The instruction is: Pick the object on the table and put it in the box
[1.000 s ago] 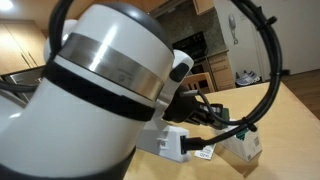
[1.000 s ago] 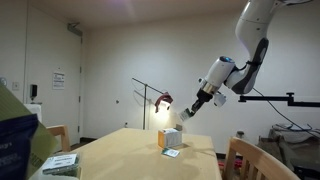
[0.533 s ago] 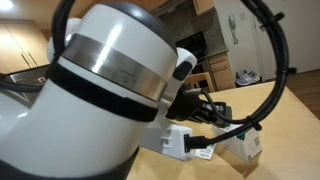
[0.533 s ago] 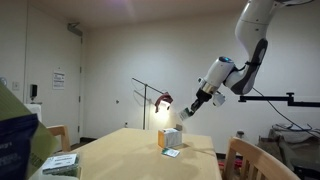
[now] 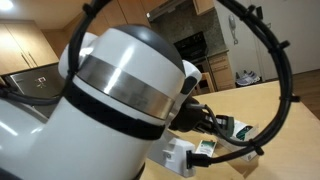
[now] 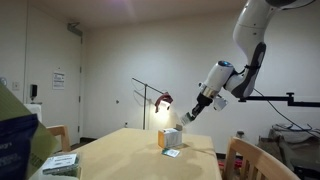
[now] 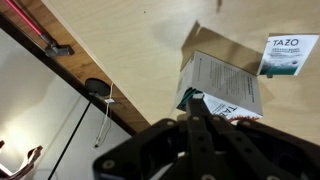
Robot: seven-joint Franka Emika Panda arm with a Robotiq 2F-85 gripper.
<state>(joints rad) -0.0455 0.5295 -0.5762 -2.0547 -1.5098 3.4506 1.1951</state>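
Two fingers of your gripper (image 7: 192, 112) are pressed together, with their tips over the near corner of the white carton (image 7: 225, 80). A sliver of colour at those tips is probably the dark teal packet (image 7: 188, 99) pinched between them. From this angle, though, you cannot separate it from the carton's own green edge.

In an exterior view the gripper (image 6: 189, 113) hangs above the carton (image 6: 170, 138), off to one side and clear of it. If you let go here, a thin, light packet would likely miss the opening, land on the carton's closed panel and slide onto the table (image 7: 120, 50). Come down too steeply and the fingers could nudge the carton, which looks light enough to skid or tip.

Just beyond the carton lies a white packet (image 7: 285, 55) printed "TAZO". Leave that one where it is. The carton's side panel carries fine print too small to read.
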